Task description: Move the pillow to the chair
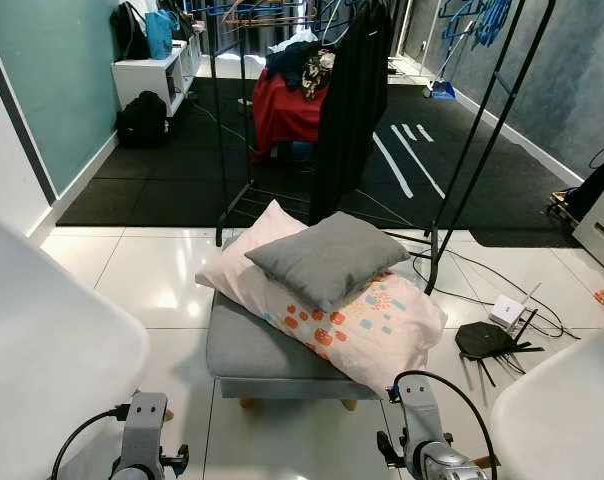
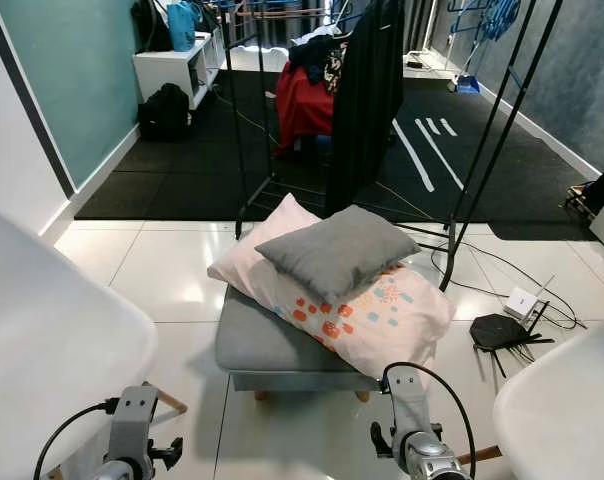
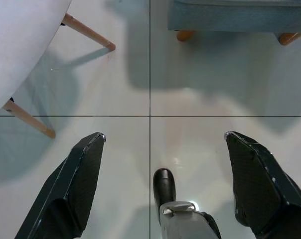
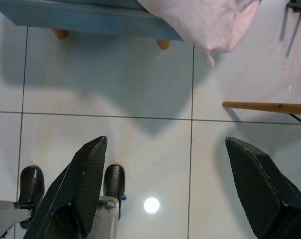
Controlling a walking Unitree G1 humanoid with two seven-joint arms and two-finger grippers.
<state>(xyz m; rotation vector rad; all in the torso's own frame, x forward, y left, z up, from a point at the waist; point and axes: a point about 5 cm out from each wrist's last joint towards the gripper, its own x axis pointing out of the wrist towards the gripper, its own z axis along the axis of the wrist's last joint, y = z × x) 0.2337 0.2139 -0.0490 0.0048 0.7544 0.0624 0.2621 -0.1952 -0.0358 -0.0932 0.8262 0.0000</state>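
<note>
Left eye view: grey pillow [image 1: 328,256] lies atop the patterned pillow [image 1: 362,320] on the footstool [image 1: 244,355]; both grippers [image 3: 160,164] [image 4: 163,174] hang spread and empty, so nothing is moved yet.

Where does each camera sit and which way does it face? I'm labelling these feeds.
Left eye, head, looks forward and down: grey pillow on patterned pillow, footstool; both wrists below.
Right eye: same scene, shifted slightly.
Left wrist looks down at floor tiles; open left gripper, chair leg.
Right wrist looks down likewise; open right gripper.
Both wrist views share the footstool's edge.
</note>
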